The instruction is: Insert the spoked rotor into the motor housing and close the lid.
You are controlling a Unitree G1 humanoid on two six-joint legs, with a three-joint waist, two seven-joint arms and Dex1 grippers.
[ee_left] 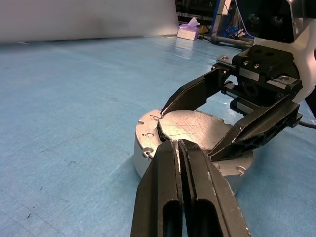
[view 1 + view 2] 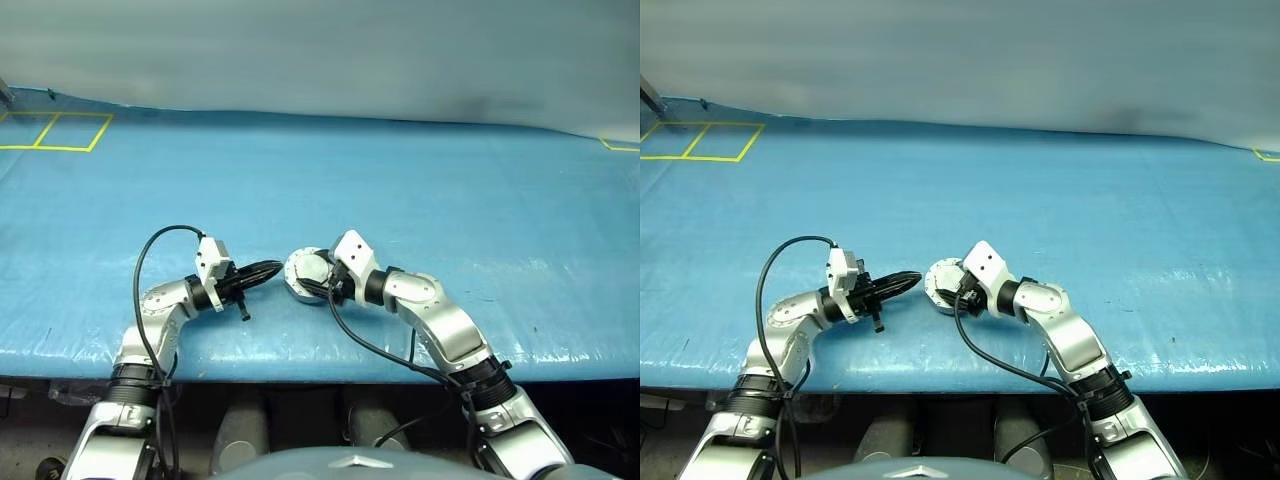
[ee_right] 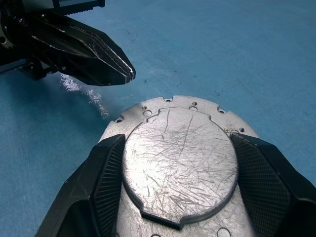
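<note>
The motor housing (image 2: 296,284), a short silver cylinder, stands on the blue table near the front edge. On top of it lies the lid (image 3: 180,158), plain scratched grey face up with a raised middle. My right gripper (image 3: 177,143) reaches in from the right, and its two fingers clamp the sides of the lid's raised middle. My left gripper (image 1: 177,143) is shut with nothing in it. Its tips point at the housing's left rim from just beside it. The spoked rotor is hidden.
The blue table cover (image 2: 420,190) stretches far back and to both sides. Yellow tape squares (image 2: 55,130) mark its far left corner. The table's front edge (image 2: 320,365) runs just below both arms. A black cable (image 2: 150,260) loops over my left wrist.
</note>
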